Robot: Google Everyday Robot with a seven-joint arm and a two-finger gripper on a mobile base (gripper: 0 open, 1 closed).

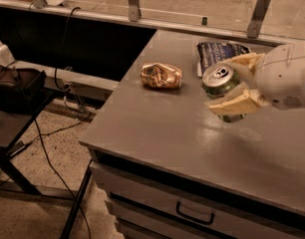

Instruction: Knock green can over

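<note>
At right of the table (157, 133), gripper (221, 86) has both fingers (237, 103) closed on the green can (217, 77), one each side; grip looks firm. Can tilted, top leaning toward the camera; base well clear of the surface. Chip bag (215, 51) just behind it, crushed gold can (161, 76) well off to one side. Task part done: can lifted but not yet set down; release is left

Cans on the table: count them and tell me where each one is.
2. The green can is tilted in the grasp of the gripper, over the right part of the table. The crushed gold can lies further left on the table. None seems hidden.
</note>
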